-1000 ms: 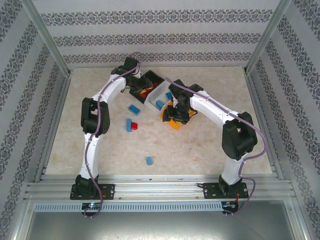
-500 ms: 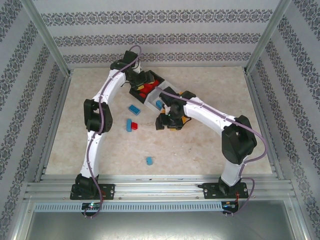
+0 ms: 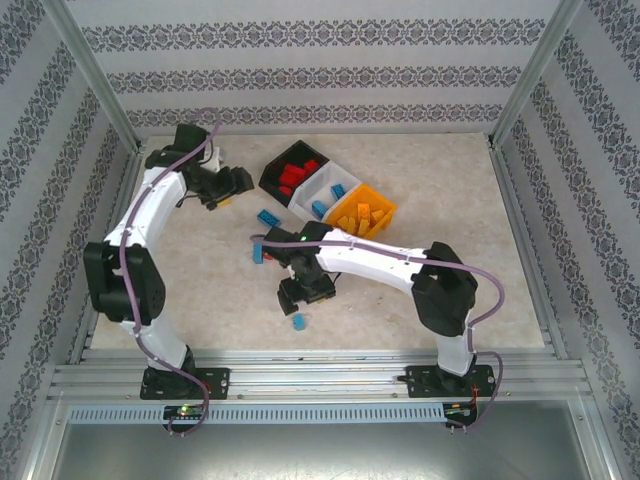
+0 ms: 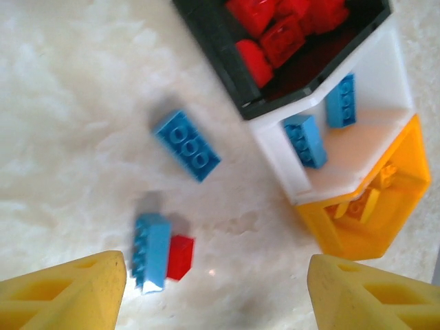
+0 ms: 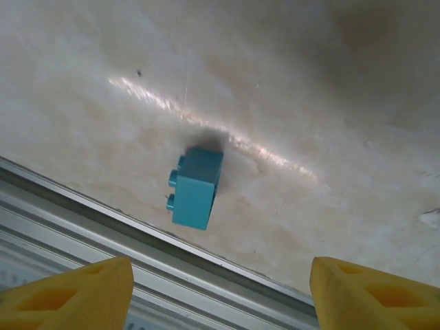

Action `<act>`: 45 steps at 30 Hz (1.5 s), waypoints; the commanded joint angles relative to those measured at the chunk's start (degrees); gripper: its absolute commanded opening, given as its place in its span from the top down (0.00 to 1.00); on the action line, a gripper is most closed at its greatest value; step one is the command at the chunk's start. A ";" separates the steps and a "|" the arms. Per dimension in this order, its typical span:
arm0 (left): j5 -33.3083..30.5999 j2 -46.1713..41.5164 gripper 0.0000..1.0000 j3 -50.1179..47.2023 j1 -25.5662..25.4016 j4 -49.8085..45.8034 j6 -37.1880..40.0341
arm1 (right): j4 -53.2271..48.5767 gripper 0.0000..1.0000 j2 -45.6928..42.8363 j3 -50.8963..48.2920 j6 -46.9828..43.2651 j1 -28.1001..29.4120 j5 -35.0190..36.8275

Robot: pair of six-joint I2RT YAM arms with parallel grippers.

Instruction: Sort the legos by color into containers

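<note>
"Over at the left pincer (image 4: 218, 289), what has changed?"

"It has drawn back from above the black bin (image 4: 206, 34), where it hung half a second ago. That bin now lies ahead of it and to its right. Its fingers stand wide apart with nothing between them, so its delivery looks finished."

"What else lies ahead of it?"

"A flat blue brick (image 4: 185, 144) sits well ahead. Closer in, a second blue brick (image 4: 151, 251) lies on its side, touching a red brick (image 4: 180, 256). Further right sit the white bin (image 4: 275, 148), holding two blues, and the orange-yellow bin (image 4: 405, 179), holding orange pieces."

"And the right pincer (image 5: 220, 292)?"

"It has swung away from the orange-yellow bin to the near side of the tabletop (image 5: 330, 82). It is spread wide and empty. A lone light blue brick (image 5: 196, 187) lies just ahead of its fingers, close to the rail (image 5: 103, 227). That brick is probably the next pick, bound for the white bin. Four loose bricks appear to remain."

"What about the surface and the room?"

"The tabletop is pale, marbled and glossy, with a glint running across it. The walls (image 3: 320, 75) are papered in patterned stripes, and metal posts (image 3: 95, 75) stand at the corners."
</note>
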 commanded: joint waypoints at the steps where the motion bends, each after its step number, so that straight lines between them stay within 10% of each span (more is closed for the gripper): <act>1: 0.06 -3.00 0.29 -6.78 2.14 1.47 3.73 | -1.95 0.30 2.45 0.89 0.24 1.18 2.13; 15: 3.54 -3.28 0.29 -12.84 5.84 1.67 4.59 | 2.63 0.37 11.22 2.20 0.96 3.55 0.60; 22: 4.02 -2.15 0.29 -12.41 5.85 1.42 4.62 | 3.56 0.67 11.60 2.20 0.39 3.07 1.41; 28: 3.74 -0.78 0.29 -10.15 5.93 0.13 5.55 | 1.79 0.70 9.66 2.72 -0.31 1.49 2.86; 45: 2.02 -1.61 0.21 -10.71 2.08 -2.52 9.30 | -1.09 0.70 11.84 30.48 -1.43 -26.62 -1.84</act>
